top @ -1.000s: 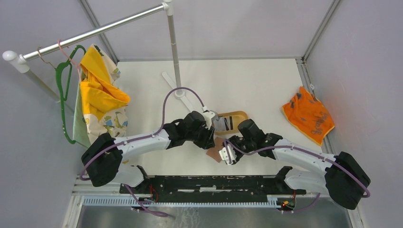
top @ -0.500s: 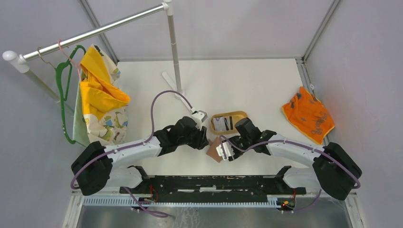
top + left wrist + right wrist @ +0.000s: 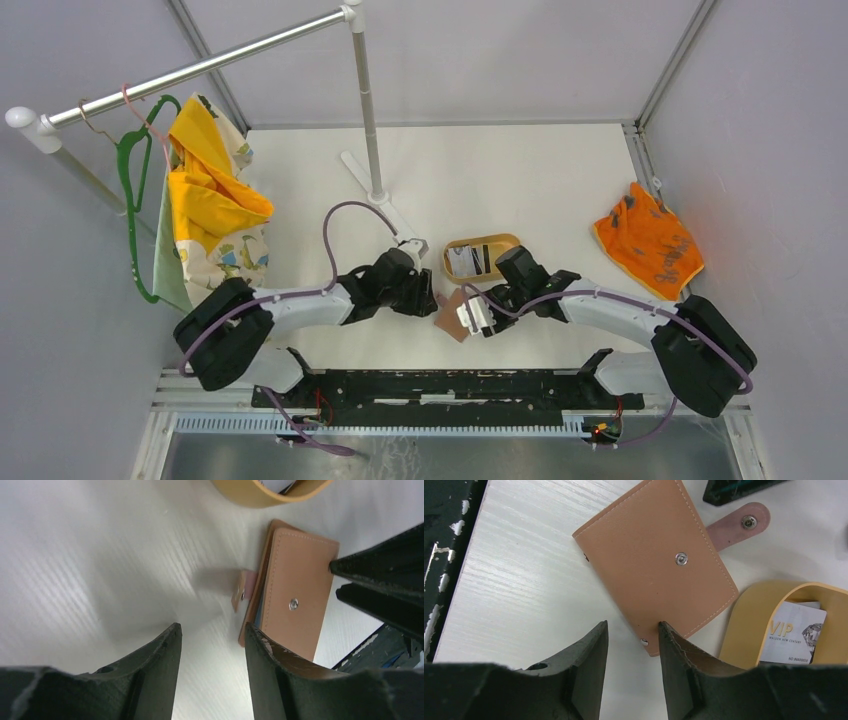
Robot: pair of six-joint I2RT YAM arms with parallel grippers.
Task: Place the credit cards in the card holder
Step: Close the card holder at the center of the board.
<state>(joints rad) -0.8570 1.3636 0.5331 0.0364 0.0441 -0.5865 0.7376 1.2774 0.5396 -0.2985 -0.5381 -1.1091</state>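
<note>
Leather, reddish-brown: the wallet (image 3: 452,316) is lying folded shut on the white bench (image 3: 550,180), close to the near edge and about midway along it, with its snap stud facing up. Its tab (image 3: 744,524) is lying unfastened, sticking out flat toward the left arm's side. The left gripper (image 3: 428,300) is hovering just left of the wallet, jaws standing apart with only bare bench showing between them in the left wrist view. The tab is lying just beyond its fingertips (image 3: 172,635). The right gripper (image 3: 468,318) is reaching in from the right, jaws likewise parted and grasping nothing. One corner of the wallet is sitting right by one of its fingers (image 3: 674,650), and I cannot tell whether the two are touching. Just behind the wallet, and apart from it, a tan tray (image 3: 455,247) is resting with a white card (image 3: 791,630) lettered VIP inside. An orange cloth (image 3: 648,243) is lying by the right edge.
</note>
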